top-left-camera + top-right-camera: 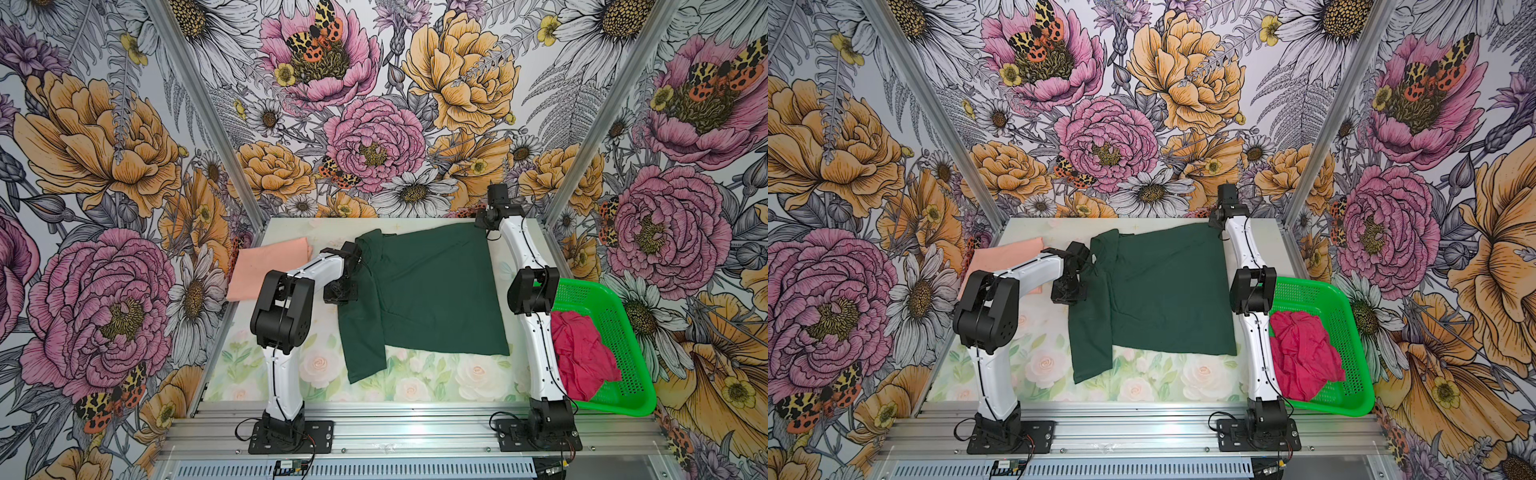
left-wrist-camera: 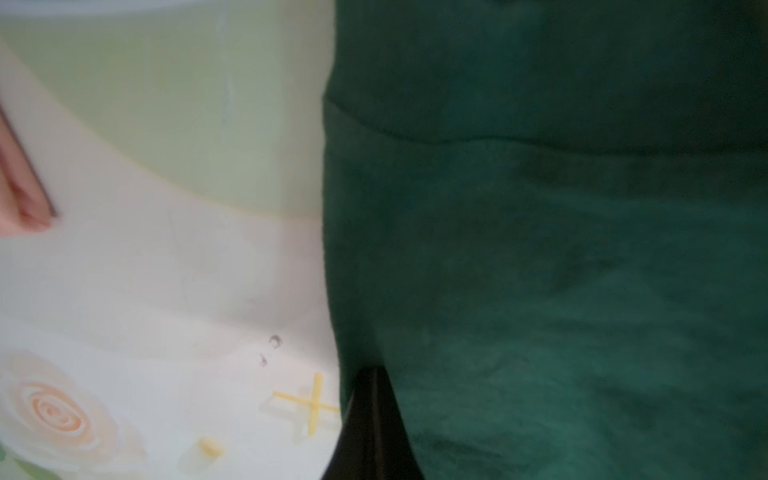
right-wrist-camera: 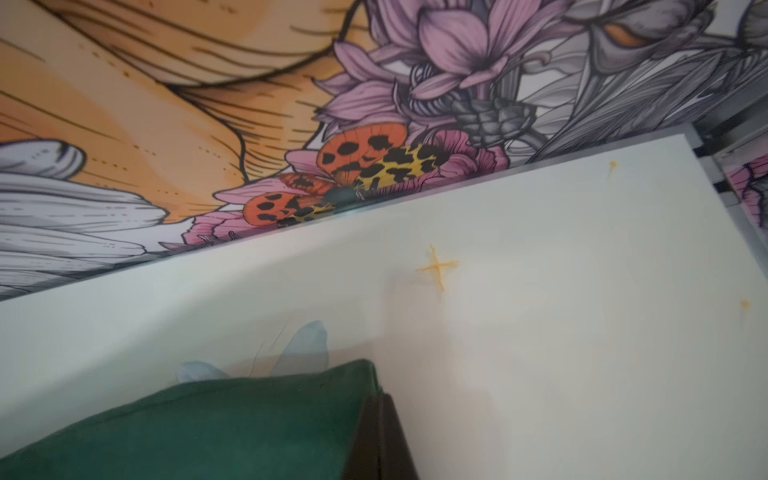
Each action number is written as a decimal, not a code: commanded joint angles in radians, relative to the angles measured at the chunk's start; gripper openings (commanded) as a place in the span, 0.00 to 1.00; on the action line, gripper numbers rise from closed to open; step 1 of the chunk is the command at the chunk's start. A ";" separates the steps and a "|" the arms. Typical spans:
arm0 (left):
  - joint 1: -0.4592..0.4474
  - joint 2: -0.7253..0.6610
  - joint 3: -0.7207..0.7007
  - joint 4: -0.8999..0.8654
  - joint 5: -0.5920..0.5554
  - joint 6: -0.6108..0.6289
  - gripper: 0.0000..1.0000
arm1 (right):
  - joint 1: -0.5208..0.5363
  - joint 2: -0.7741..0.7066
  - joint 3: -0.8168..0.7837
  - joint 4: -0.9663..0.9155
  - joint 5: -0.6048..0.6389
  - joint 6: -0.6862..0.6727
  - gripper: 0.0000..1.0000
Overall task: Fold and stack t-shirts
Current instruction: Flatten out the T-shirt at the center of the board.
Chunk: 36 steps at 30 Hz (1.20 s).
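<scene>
In both top views the fingertips of both pincers are hidden under their own black wrists. Only the wrist views show them, each as a dark, blurred wedge cut off by the frame edge. The left pincer (image 2: 368, 399) is clenched on the side edge of the dark forest green cloth t-shirt (image 1: 432, 291), whose cloth comes right up to its tip. The right pincer (image 3: 376, 415) is clenched as well, with the far corner of that same shirt gathered against it. How much cloth sits between its fingers is hard to make out. The shirt lies spread on the floral-print counter (image 1: 436, 374) between the two pincers, with one flap folded over along the side by the left pincer.

One bright green perforated plastic basket (image 1: 615, 316) sits well nearer the robot's base than the right pincer, beside the right arm. It holds one crumpled crimson-pink cloth t-shirt (image 1: 582, 353), partly hidden by that arm.

Just outward of the left pincer, away from the green shirt, a pale peach-salmon cloth t-shirt (image 1: 270, 266) lies flat as a neat rectangle. The left arm covers its near corner, and the left wrist view catches only a blurred corner of it.

There are three t-shirts, one basket and two pincers.
</scene>
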 commanded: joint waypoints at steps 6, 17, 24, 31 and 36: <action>-0.018 0.064 0.049 -0.004 0.043 0.012 0.00 | -0.027 0.012 0.035 0.119 0.083 -0.061 0.00; -0.008 0.119 0.057 -0.050 -0.036 0.011 0.00 | -0.038 0.045 -0.014 0.123 0.051 -0.076 0.05; 0.110 -0.004 -0.031 -0.096 -0.127 0.015 0.00 | -0.048 0.046 -0.014 0.125 0.049 -0.085 0.05; 0.200 -0.092 -0.073 -0.156 -0.205 0.026 0.00 | -0.054 0.051 -0.015 0.123 0.048 -0.099 0.06; 0.208 -0.128 -0.060 -0.159 -0.250 0.020 0.00 | -0.055 0.060 -0.014 0.125 0.010 -0.101 0.44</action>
